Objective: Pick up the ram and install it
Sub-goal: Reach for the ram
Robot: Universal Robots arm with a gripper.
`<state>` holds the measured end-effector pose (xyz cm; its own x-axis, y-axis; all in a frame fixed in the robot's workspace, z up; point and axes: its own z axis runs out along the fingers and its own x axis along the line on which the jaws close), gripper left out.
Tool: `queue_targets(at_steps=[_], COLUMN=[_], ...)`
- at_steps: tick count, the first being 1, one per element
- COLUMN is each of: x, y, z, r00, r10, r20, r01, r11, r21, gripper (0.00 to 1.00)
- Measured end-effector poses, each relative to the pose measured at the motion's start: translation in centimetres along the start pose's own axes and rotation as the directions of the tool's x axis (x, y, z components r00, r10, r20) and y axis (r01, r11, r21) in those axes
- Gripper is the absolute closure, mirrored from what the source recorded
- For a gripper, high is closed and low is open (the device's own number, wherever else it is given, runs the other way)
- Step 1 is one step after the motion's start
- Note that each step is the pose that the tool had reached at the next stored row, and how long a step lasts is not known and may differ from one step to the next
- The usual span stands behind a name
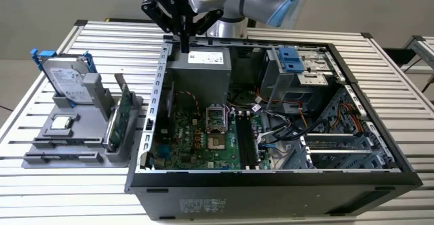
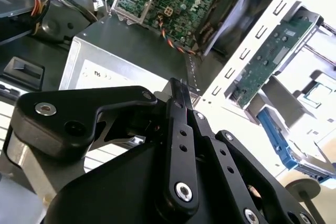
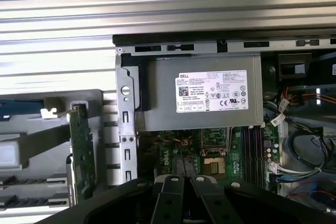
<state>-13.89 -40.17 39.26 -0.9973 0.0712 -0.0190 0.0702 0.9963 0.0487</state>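
Observation:
The ram (image 1: pixel 113 128) is a long, narrow dark board standing on its edge in the grey holder (image 1: pixel 64 156), at the exterior view's left of the open computer case (image 1: pixel 271 177). It also appears in both wrist views, ram (image 2: pixel 268 61) and ram (image 3: pixel 81 153). My gripper (image 1: pixel 184 45) hangs over the case's back left corner, above the grey power supply (image 3: pixel 202 124), well apart from the ram. Its black fingers (image 2: pixel 178 95) are shut together with nothing between them. Dark memory slots (image 1: pixel 245 143) run along the motherboard inside the case.
A silver hard drive (image 1: pixel 66 77) in a blue bracket stands at the holder's back, and a small square chip (image 1: pixel 62 122) lies in front of it. A tall thin card (image 1: pixel 123 94) stands upright beside the ram. Loose cables (image 1: pixel 285 131) and a drive cage (image 1: pixel 298 65) crowd the case's right.

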Motion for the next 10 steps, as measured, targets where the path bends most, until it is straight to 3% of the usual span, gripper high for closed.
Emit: queue_targets(at_steps=[10], x=[0.54], y=[-0.15], z=[-0.02], r00=[1.0000], r10=[0.000], r20=[0.0000], r01=[0.000], r11=[1.0000], r21=[0.0000], gripper=[1.00])
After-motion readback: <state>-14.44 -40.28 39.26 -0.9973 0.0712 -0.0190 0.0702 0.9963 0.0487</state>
